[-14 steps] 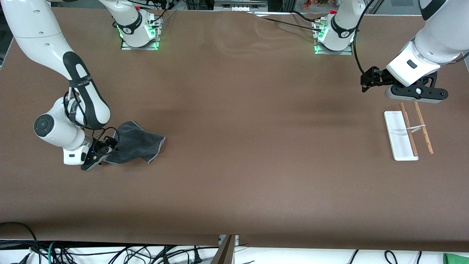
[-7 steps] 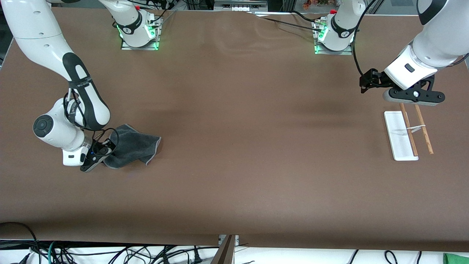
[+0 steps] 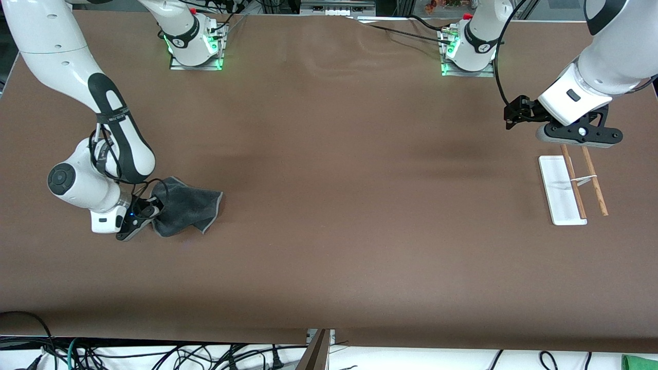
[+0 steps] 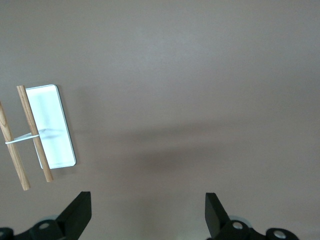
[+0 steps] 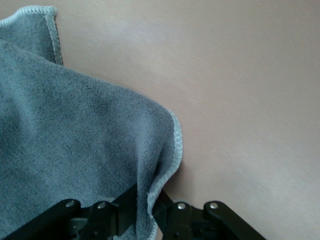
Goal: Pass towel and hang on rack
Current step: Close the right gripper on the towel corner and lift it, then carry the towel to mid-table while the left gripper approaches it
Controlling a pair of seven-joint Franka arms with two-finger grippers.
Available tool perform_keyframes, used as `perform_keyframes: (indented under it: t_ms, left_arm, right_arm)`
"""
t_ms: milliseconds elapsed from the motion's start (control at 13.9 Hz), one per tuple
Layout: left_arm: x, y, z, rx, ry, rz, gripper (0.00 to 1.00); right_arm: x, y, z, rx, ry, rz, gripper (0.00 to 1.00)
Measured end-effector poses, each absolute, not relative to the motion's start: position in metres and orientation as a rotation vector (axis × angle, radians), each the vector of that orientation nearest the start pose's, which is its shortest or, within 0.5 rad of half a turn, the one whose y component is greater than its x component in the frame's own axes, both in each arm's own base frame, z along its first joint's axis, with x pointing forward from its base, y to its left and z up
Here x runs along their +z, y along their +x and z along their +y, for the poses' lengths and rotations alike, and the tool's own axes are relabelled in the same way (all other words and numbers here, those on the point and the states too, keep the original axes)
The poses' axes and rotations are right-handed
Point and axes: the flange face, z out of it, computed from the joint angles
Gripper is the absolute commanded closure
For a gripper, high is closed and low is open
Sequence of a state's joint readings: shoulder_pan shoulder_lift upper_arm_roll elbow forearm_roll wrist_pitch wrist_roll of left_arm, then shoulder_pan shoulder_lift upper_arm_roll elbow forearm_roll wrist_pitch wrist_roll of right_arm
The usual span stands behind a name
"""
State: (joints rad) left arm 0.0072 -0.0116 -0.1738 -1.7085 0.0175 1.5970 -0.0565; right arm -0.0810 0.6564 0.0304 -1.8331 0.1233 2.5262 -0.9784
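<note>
The towel (image 3: 186, 209) is dark grey with a light grey stitched edge and lies bunched on the table at the right arm's end. My right gripper (image 3: 145, 213) is shut on one edge of it; in the right wrist view the towel (image 5: 75, 145) fills the left part of the frame and its hem is pinched at the gripper (image 5: 149, 210). The rack (image 3: 570, 185) has a white base and two brown rods and stands at the left arm's end. My left gripper (image 3: 514, 114) is open and empty, up in the air over the table beside the rack (image 4: 42, 131).
The brown table (image 3: 329, 205) has a front edge with cables hanging below it. The two arm bases (image 3: 195, 46) stand along the table's edge farthest from the front camera.
My right gripper has pulled the towel a little toward the right arm's end, bunching it tighter. My left gripper has stayed almost still over the table by the rack.
</note>
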Motion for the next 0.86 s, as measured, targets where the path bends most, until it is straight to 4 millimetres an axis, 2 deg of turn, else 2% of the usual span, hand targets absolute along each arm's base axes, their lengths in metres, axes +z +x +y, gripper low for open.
perform_keyframes:
  t_ms: [144,288,432,576,720,864]
  left_arm:
    - [0.568,0.54,-0.089,0.153,-3.102,0.173,0.0]
    - [0.568,0.54,-0.089,0.154,-3.102,0.173,0.0]
    - [0.568,0.54,-0.089,0.154,-3.102,0.173,0.0]
    - [0.568,0.539,-0.089,0.155,-3.102,0.173,0.0]
    - [0.568,0.539,-0.09,0.156,-3.102,0.173,0.0]
    - [0.568,0.539,-0.09,0.158,-3.102,0.174,0.0]
  right_arm:
    - [0.175,0.647,-0.021,-0.107,-2.792,-1.245,1.0]
    - [0.188,0.648,0.0,-0.089,-2.744,-1.272,1.0]
    - [0.22,0.656,0.026,-0.062,-2.677,-1.314,1.0]
    - [0.262,0.666,0.057,-0.064,-2.608,-1.369,1.0]
    - [0.305,0.671,0.097,-0.107,-2.542,-1.43,1.0]
    - [0.339,0.669,0.144,-0.154,-2.493,-1.455,1.0]
